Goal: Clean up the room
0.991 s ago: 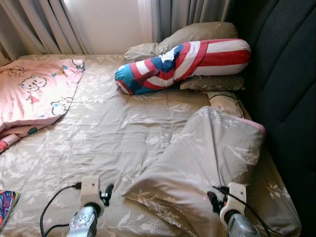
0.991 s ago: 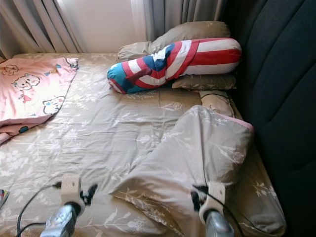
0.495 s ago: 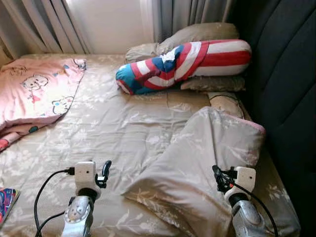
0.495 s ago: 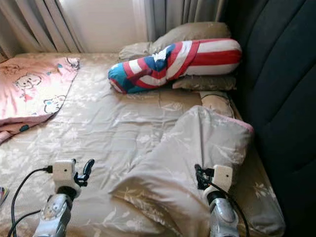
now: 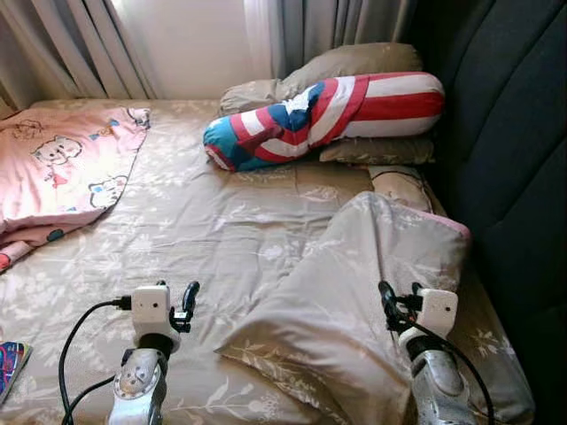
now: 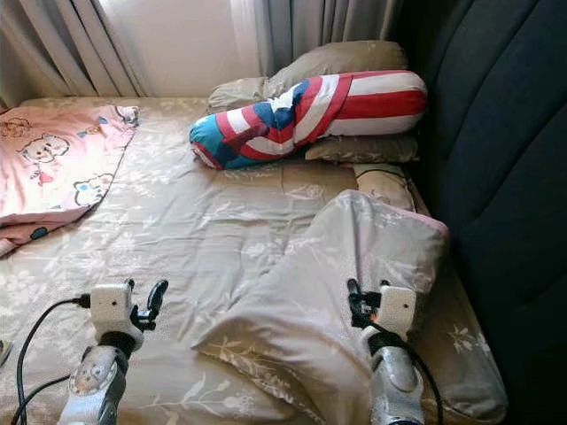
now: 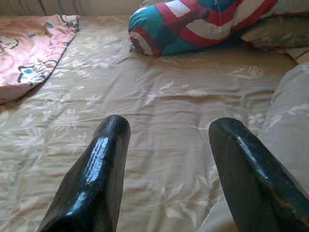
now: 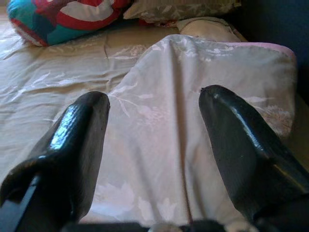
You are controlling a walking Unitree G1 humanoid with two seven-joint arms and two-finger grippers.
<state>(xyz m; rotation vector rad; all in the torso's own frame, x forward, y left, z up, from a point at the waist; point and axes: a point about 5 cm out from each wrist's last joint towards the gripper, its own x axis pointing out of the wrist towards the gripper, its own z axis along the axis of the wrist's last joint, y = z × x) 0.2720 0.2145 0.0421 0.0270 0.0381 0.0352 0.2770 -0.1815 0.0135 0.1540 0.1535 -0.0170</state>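
The folded quilt [image 5: 363, 292] lies right under the right claw [image 5: 399, 301], running up toward the pillows. Both claws are wide and hold nothing; the left claw [image 5: 188, 305] is over bare bed [image 5: 204, 230].

3 pillows [image 5: 354, 62], 1 bolster [image 5: 323, 108], 2 blankets [image 5: 363, 301], 2 grippers [image 5: 188, 301].

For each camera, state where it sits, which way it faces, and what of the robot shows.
Left and right eye views: on the head, looking forward and down at the bed; both silver arms show, left tool and right tool.
Left wrist view: along the left tool's open fingers toward the striped bolster.
Right wrist view: along the right tool's open fingers at the folded quilt.
All views share the bolster.
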